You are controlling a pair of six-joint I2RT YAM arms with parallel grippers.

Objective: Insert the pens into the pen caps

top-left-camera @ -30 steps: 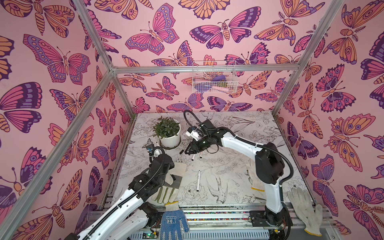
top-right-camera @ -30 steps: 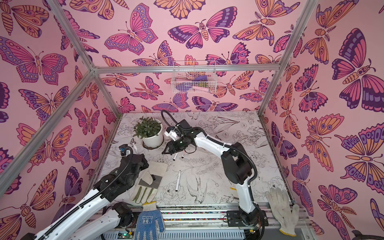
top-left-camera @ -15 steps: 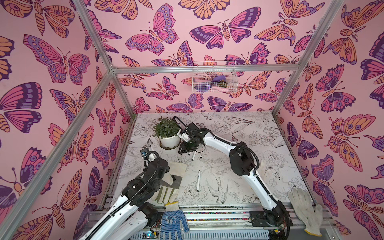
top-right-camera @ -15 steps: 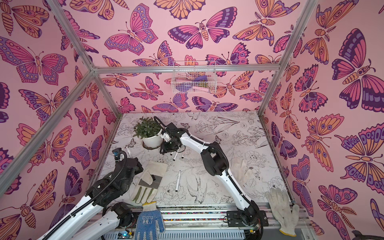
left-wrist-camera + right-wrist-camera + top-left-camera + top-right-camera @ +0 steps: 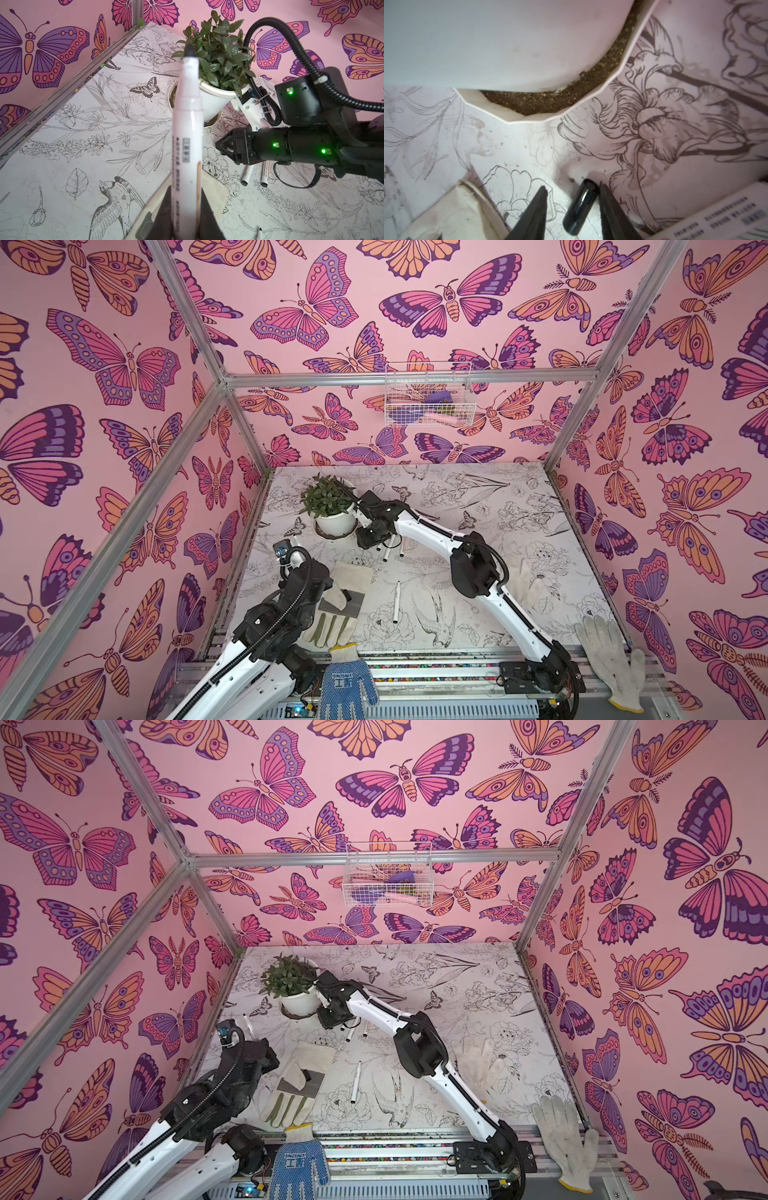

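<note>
**Cap pick beside the pot**

Right end effector (image 5: 572, 185) is spread astride the black cap (image 5: 580, 209), which lies flat on the bench (image 5: 508, 155) at the pot's (image 5: 336, 524) 4 o'clock in a top view. Centre before closing: the glossy, smooth cylinder will likely roll. Left end effector (image 5: 186, 207) pinches a white pen (image 5: 188, 128), slick barrel, dark tip exposed.

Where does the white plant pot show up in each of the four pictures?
In a top view: plant pot, back left of the table.
In a top view: plant pot, same corner.
Left wrist: plant pot behind the held pen.
Right wrist: plant pot close up, beyond the black cap.
Shared landmark: the right hand, beside the plant pot.
</note>
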